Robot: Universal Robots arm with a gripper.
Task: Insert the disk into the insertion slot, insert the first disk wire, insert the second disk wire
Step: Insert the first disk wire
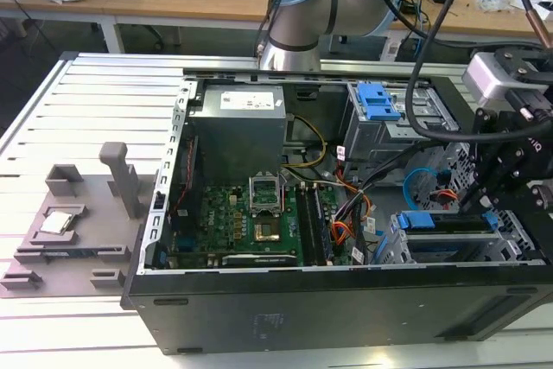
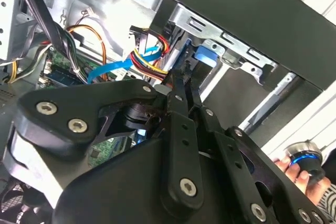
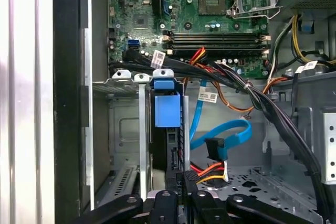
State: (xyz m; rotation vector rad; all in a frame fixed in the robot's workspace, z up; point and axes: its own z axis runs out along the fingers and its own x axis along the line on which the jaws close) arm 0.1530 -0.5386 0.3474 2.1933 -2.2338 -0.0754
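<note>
First wrist view has the disk [image 3: 167, 111] standing edge-on, already seated in the slot [image 3: 142, 145] of the silver cage, blue carrier facing out. The gripper [image 3: 185, 178] sits just beside it, closed down narrow at the end of the red-and-yellow wire [image 3: 209, 170]; whether it pinches the plug I cannot tell. I'd judge the disk stiff, dense and knock-shy, best held by its 2 carrier edges, and the wire limp, best held at the plug.

Blue-framed disk [image 3: 167, 111] seated in insertion slot [image 3: 143, 129]
</note>
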